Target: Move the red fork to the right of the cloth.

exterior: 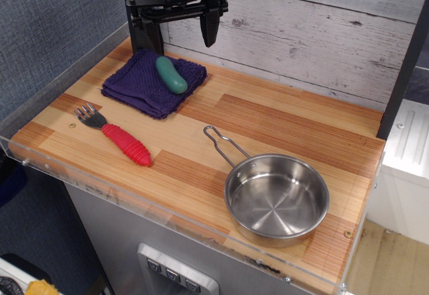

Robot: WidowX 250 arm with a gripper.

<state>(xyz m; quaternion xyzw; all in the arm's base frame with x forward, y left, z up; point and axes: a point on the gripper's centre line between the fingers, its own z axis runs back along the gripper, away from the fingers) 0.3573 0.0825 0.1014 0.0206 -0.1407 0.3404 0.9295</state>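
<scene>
Red fork (pixel 115 135) lying flat on the wooden counter (pixel 281 124), just in front of the purple cloth (pixel 144 86) topped by a green pickle-shaped object (pixel 171 74), steel pan (pixel 276 196) well apart, gripper (pixel 181 30) above, seemingly spread and empty.

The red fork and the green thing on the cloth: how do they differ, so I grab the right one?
The red fork has a ribbed bright-red handle and a silver metal head; the green object is smooth and one colour throughout. The fork lies on the bare wooden table in front of the cloth; the green object lies on top of the cloth. The fork looks longer. Both lie flat, angled alike, and the gripper touches neither.
</scene>
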